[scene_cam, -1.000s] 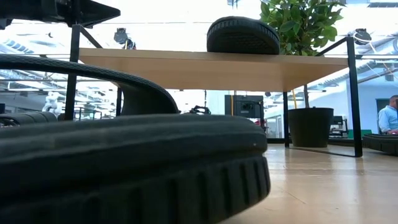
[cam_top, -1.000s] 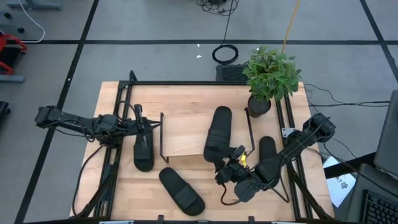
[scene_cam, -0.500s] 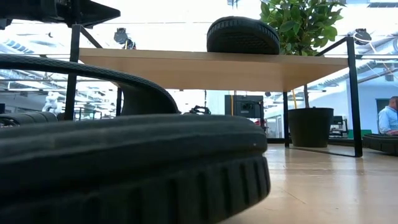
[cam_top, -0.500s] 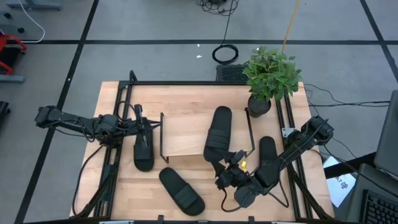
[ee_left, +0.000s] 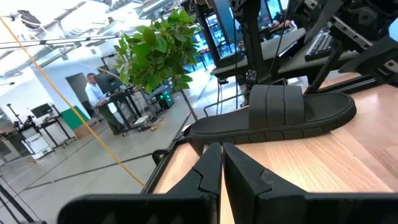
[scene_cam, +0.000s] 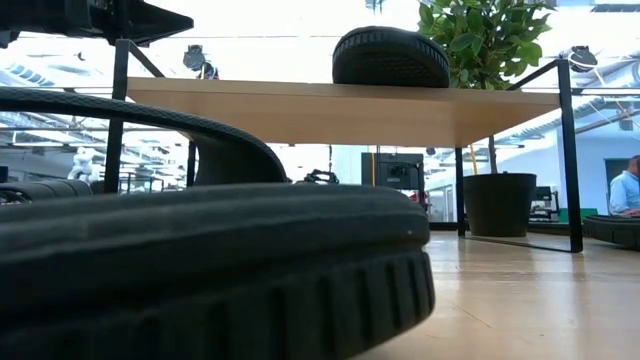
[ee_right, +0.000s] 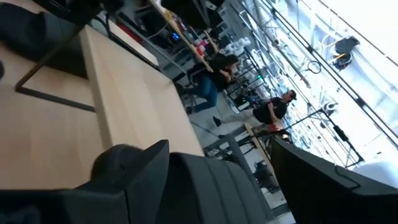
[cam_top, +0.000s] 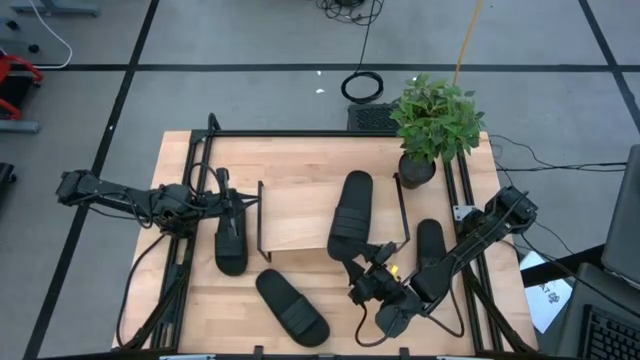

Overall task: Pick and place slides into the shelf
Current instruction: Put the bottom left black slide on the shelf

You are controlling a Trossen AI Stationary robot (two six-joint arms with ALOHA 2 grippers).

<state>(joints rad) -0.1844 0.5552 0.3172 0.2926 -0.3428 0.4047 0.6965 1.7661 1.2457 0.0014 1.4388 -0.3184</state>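
The shelf stands mid-table, and one slide lies on its top board, also in the low view. A second slide lies on the table left of the shelf. A third lies near the front edge, and another lies on the right under my right arm. My right gripper stands open and level just off the near end of the slide on the shelf. My left gripper is shut and level at the shelf's left side.
A potted plant stands at the table's far right corner by the shelf's right legs. Black rails run along both table sides. In the low view the front slide fills the foreground. A person sits beyond the table.
My right gripper has drawn back a little toward the table's near edge, away from the shelf, with its fingers still open. The slide on the shelf has stayed where it was.
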